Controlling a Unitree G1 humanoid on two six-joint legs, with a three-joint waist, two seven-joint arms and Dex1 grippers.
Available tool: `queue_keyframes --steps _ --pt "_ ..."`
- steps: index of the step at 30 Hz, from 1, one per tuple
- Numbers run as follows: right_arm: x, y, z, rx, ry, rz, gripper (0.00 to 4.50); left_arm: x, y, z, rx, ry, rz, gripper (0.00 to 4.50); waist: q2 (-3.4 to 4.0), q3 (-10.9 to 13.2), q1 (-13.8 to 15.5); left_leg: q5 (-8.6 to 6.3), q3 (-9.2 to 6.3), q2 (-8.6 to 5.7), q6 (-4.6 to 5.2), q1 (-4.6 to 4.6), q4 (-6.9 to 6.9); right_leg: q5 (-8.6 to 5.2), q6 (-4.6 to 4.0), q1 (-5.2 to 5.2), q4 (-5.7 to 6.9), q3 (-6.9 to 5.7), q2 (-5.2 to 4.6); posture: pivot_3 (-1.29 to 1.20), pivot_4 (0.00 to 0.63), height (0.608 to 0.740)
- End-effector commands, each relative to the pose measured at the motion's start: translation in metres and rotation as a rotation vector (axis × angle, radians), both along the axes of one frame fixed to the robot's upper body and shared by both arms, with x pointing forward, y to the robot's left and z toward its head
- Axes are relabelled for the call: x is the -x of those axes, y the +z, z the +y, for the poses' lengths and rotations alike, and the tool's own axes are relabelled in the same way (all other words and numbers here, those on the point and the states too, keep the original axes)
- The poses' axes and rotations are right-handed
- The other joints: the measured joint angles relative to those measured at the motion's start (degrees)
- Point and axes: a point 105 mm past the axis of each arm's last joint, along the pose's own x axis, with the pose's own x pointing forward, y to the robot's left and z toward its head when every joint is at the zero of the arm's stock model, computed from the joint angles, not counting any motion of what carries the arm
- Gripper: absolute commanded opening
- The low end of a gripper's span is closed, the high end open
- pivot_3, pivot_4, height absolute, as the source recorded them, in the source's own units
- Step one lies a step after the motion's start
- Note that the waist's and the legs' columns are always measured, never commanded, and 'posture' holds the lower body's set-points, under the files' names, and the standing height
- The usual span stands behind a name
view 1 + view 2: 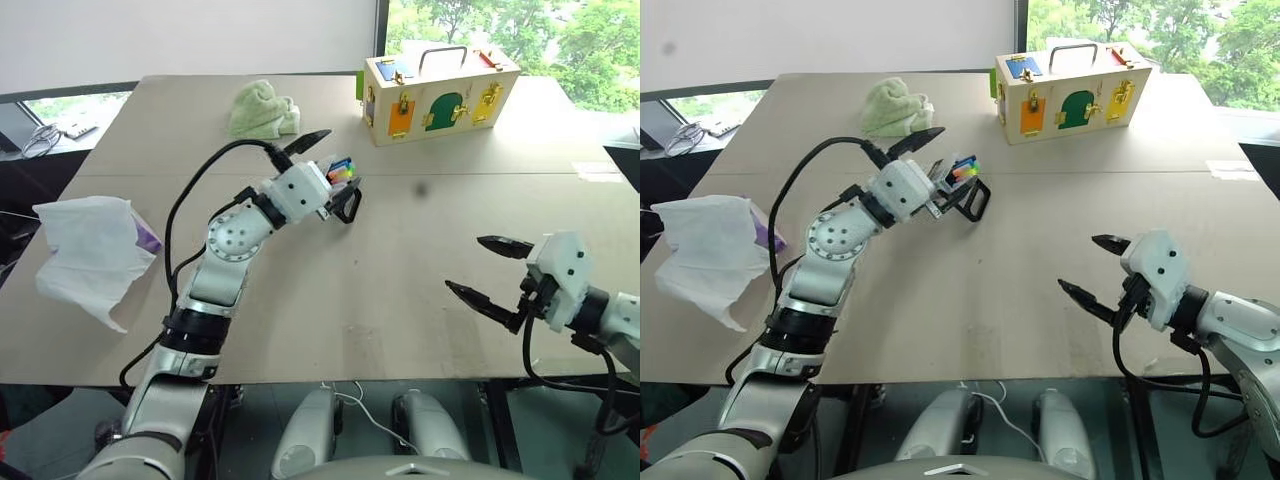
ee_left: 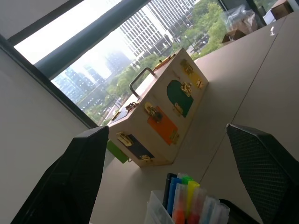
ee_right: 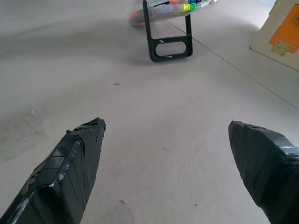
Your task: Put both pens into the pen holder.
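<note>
Left gripper (image 2: 177, 182) sits right at the pen holder (image 1: 962, 178), fingers (image 2: 70, 182) spread wide on either side of it, clamping nothing. Left wrist view looks past the holder's top edge: capped ends stick up out of it, one dark pen (image 2: 167, 189) and a blue-ended pen (image 2: 173, 190) alongside green, yellow and orange markers. Can't tell from these ends which is the orange-capped pen.

Pen holder is clear plastic, tilted on a black wire stand (image 3: 169, 39), standing on the desk (image 1: 400, 280) about mid-depth, left of centre. In the right wrist view, coloured ends show through the holder above the stand, and there's a blurred orange shape just beside it; can't tell what that is.

Right gripper (image 1: 492, 268) hovers over the near right part of the desk, well apart from the holder, fingers (image 3: 77, 163) wide apart and empty. Bare desk surface between them.

Other stuff: wooden box (image 1: 440, 95) with a handle and coloured doors at the far side of the desk, beyond the holder. Green cloth (image 1: 262, 108) to the far left of the box. White crumpled tissue (image 1: 90, 255) with something purple under it at the left edge of the desk.
</note>
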Motion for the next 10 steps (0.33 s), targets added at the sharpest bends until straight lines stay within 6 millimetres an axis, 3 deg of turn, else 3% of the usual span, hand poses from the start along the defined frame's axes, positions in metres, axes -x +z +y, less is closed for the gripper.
queue_keyframes --steps 1,5,10 --pt "-0.007 0.006 -0.005 0.036 -0.03 -0.057 4.5 0.024 -0.002 0.015 0.185 -0.078 0.246 4.37 0.02 -0.01 -0.54 -0.01 0.0 0.03 0.02 0.01 -0.01 0.0 -0.01 0.0 0.01 0.0 0.02 0.0 0.15 0.74" --pt "-0.015 0.002 -0.021 0.063 -0.102 -0.07 4.5 0.066 -0.043 0.045 0.214 -0.048 0.559 4.37 0.05 -0.03 -1.54 -0.03 0.02 0.06 0.05 0.07 -0.05 -0.01 -0.02 0.01 0.01 0.03 0.02 0.0 0.15 0.74" --pt "-0.019 -0.001 -0.034 0.092 -0.149 -0.08 4.5 0.091 -0.052 0.058 0.226 -0.014 0.658 4.37 0.03 -0.03 -0.46 -0.04 -0.19 0.02 0.07 0.02 0.02 -0.02 -0.02 0.1 -0.06 0.0 -0.03 0.0 0.15 0.74"
